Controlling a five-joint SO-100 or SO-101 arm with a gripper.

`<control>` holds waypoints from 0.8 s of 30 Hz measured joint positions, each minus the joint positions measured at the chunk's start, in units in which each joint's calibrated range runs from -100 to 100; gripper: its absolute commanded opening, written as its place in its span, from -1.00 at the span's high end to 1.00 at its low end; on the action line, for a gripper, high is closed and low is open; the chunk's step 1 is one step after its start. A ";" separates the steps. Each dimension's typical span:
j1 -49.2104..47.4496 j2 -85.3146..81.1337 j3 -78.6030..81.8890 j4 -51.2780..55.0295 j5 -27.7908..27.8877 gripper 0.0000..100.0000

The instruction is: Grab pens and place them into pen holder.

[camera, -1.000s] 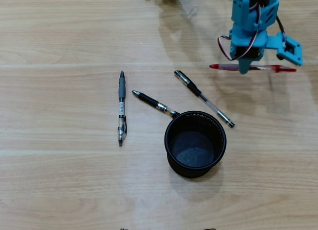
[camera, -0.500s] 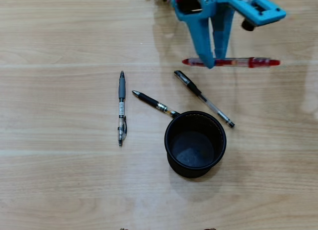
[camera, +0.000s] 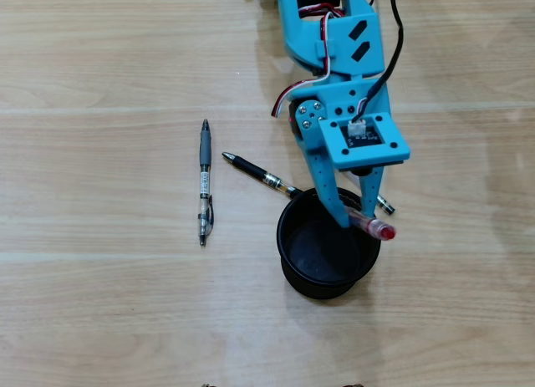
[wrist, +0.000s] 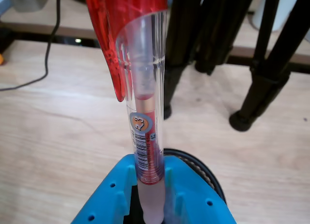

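Note:
In the overhead view my blue gripper [camera: 355, 217] hangs over the far right part of the black mesh pen holder [camera: 316, 288], shut on the red and clear pen [camera: 378, 230]. The pen's red cap end sticks out above the holder's right rim. The wrist view shows the red pen [wrist: 145, 112] standing up between the blue fingers [wrist: 109, 200] of the gripper [wrist: 151, 204], with the holder's rim [wrist: 206, 171] behind. A grey pen [camera: 203, 182] lies at the left. One black pen [camera: 257, 172] lies against the holder's far left rim. Another black pen [camera: 385, 206] is mostly hidden under the arm.
The arm [camera: 330, 44] reaches in from the top edge of the overhead view across the light wooden table [camera: 100, 303]. In the wrist view, black tripod legs [wrist: 264, 79] stand on the table and a cable [wrist: 48, 50] runs at the left.
The gripper has carried the red pen from the far right of the table up to above the pen holder, and the pen has turned from lying level to pointing steeply into the cup.

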 measured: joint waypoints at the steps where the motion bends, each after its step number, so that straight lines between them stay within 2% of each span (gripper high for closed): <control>1: 0.00 0.34 0.44 -0.86 -0.68 0.97; 6: 0.51 2.62 3.01 -1.89 -2.45 0.97; 21: 1.52 6.09 3.28 -1.89 -2.61 0.95; 24: 1.52 6.09 3.28 -1.89 -2.61 0.86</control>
